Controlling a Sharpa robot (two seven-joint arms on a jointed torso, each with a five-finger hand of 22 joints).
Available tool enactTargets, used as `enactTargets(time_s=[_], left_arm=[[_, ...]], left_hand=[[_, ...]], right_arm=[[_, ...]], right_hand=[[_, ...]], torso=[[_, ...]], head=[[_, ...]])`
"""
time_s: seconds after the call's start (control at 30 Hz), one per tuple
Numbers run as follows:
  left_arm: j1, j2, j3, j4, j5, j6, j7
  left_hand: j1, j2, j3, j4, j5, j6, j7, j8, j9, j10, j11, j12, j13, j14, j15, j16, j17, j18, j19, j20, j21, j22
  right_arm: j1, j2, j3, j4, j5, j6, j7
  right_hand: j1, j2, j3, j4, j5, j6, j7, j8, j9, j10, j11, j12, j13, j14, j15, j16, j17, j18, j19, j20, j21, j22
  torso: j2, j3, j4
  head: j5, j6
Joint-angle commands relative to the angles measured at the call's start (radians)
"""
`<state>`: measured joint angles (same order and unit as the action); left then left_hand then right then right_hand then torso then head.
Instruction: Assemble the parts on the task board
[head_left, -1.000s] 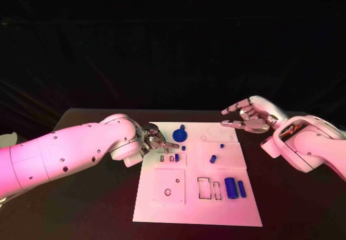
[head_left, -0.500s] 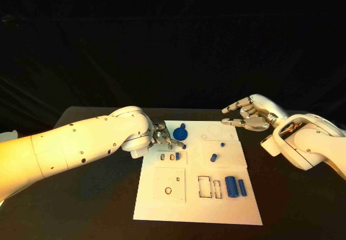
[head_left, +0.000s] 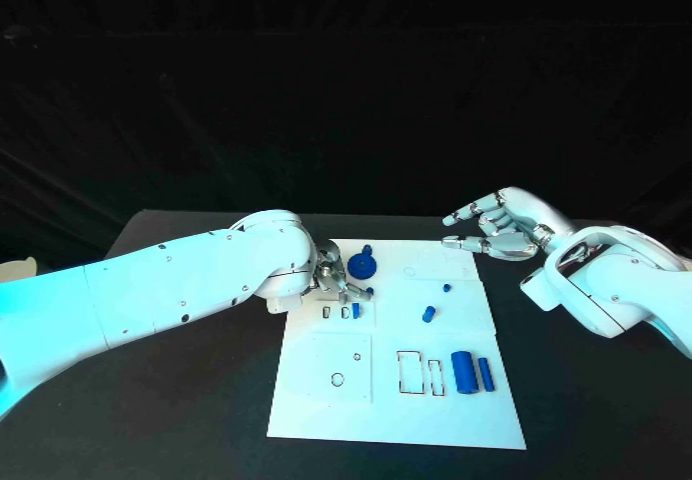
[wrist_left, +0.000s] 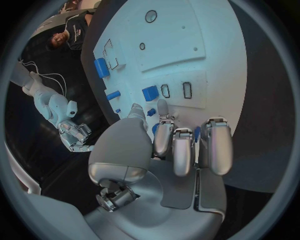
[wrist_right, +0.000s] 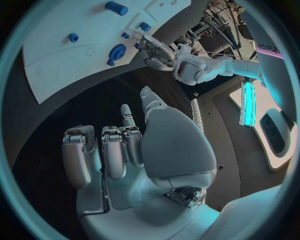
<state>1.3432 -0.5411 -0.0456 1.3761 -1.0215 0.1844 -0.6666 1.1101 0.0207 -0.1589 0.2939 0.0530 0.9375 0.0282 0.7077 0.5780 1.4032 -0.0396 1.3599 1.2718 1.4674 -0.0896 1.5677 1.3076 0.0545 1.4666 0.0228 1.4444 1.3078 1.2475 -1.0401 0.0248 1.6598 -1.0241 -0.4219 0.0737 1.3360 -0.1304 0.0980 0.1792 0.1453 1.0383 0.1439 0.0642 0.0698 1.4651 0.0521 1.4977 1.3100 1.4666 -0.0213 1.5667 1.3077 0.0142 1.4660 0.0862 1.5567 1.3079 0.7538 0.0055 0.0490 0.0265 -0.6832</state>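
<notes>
Task board lies mid black surface, long side running away from robot. Left hand low over board's far-left part, fingers curled together above small blue peg; whether pinching anything, cannot tell. Lower straight, keep peg upright. Right hand hovers off far-right corner, fingers loosely spread, empty. Blue round part just beside left fingers: crowding risk. Blue cylinder near edge, well apart.

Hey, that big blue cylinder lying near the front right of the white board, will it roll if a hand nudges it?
Probably. The big blue cylinder lies on its side on the flat white task board, so a sideways nudge would likely roll it, maybe into the slimmer blue bar beside it. It looks rigid and smooth, so possibly slippery to pinch.
</notes>
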Motion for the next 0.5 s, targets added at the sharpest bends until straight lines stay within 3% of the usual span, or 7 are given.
enactTargets(time_s=[0.03, 0.5], left_arm=[[0.001, 0.009, -0.001, -0.005, -0.014, 0.043, -0.005], [0.000, 0.033, -0.012, -0.022, -0.014, 0.063, -0.006]], left_hand=[[-0.008, 0.003, -0.006, -0.002, -0.004, -0.008, -0.001, 0.004, 0.002, 0.004, 0.000, 0.001, -0.001, 0.103, -0.007, 0.003, 0.263, -0.008, 0.023, -0.010, 0.002, 0.039], [0.016, 0.019, -0.010, -0.006, -0.003, -0.016, -0.002, 0.010, 0.020, 0.004, -0.002, 0.001, 0.001, 0.103, -0.008, 0.003, 0.263, -0.008, 0.022, -0.011, 0.002, 0.039]], right_arm=[[0.000, 0.003, 0.000, -0.002, 0.000, 0.017, 0.002], [0.000, 0.008, 0.000, -0.006, 0.000, 0.021, 0.002]], right_hand=[[0.004, 0.000, -0.004, -0.001, 0.005, 0.001, -0.004, 0.005, 0.001, 0.070, 0.005, -0.003, 0.228, 0.104, 0.007, 0.004, 0.263, -0.006, 0.087, 0.006, -0.004, 0.231], [0.002, 0.000, -0.006, 0.000, 0.007, 0.002, -0.004, 0.005, 0.001, 0.070, 0.005, -0.004, 0.227, 0.104, 0.007, 0.004, 0.263, -0.006, 0.086, 0.006, -0.005, 0.229]], torso=[[0.001, -0.0005, 0.0012], [0.002, -0.0013, 0.0066]], head=[[-0.002, -0.001], [-0.006, -0.003]])
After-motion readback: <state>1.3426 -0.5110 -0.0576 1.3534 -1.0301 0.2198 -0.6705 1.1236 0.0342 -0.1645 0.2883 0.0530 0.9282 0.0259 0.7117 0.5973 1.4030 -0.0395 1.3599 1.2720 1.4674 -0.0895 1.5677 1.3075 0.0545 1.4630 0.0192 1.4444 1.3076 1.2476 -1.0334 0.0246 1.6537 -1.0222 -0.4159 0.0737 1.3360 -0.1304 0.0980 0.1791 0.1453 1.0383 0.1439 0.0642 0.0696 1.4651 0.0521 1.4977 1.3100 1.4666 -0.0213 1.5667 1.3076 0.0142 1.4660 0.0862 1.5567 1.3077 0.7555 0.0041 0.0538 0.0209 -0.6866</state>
